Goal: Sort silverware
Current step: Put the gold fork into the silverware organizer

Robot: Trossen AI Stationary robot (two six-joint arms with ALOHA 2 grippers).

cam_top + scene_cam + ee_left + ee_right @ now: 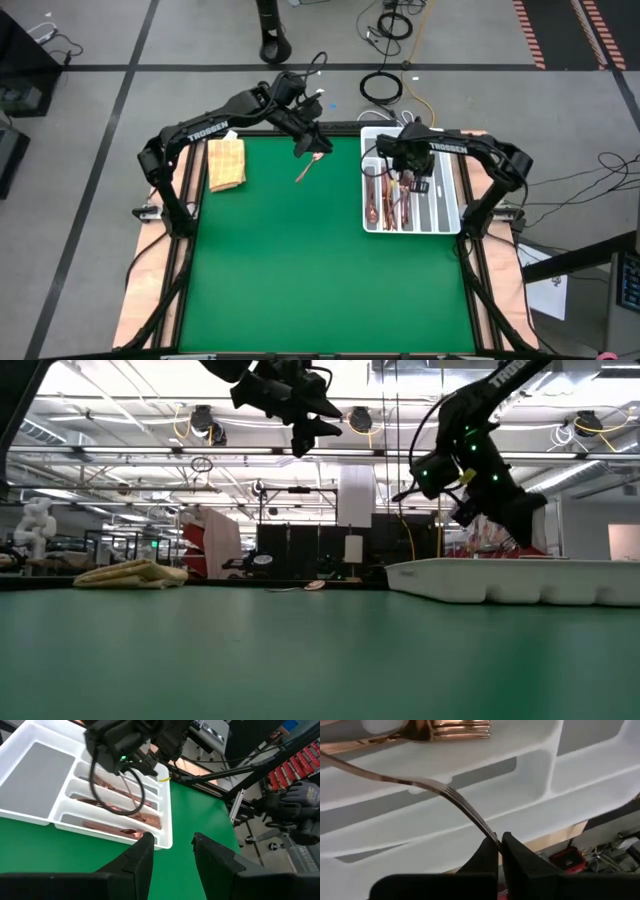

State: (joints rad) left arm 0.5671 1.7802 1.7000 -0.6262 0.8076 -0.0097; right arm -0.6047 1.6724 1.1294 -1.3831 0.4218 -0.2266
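Gripping a copper fork [445, 795] by its tines, my right gripper [500, 845] was clamped over the white tray [448, 212], where more silverware [385, 200] lay. One piece [306, 171] sat on the green mat [320, 270] below my left gripper [170, 851], fingers apart.

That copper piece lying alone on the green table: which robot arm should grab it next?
Probably the left. The left gripper hangs open high above that loose piece, holding nothing. The right gripper is over the white tray, shut on a fork.
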